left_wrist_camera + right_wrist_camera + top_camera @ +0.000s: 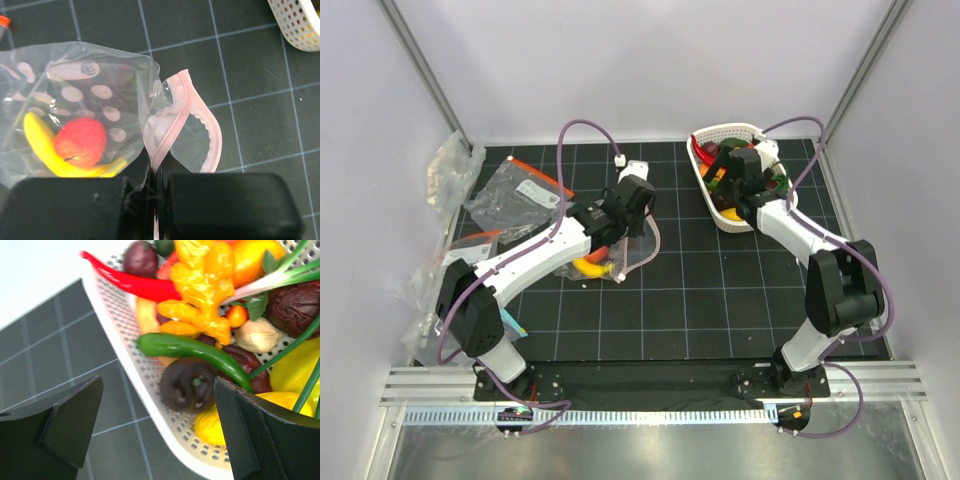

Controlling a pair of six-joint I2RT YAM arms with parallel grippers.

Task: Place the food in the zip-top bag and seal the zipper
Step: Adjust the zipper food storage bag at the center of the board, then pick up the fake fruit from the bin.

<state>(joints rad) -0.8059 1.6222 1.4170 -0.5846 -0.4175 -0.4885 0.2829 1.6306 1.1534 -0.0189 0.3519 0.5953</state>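
Hanging spread wide over the white basket [131, 357] rim, the right tool [156, 385] has a dark purple food piece [187, 385] at its 12 o'clock, while the left tool [155, 200], clenched on the zipper [175, 115], holds the zip-top bag [75, 95] at the basket's 8 o'clock.

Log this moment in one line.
left fingers: shut on bag edge | right fingers: open above basket | bag: banana, red fruit inside | zipper: unsealed

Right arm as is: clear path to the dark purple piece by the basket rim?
Probably yes. The right gripper is open above the white basket, the dark purple piece uncovered, in view between its fingers. A green chili crowds its upper side.
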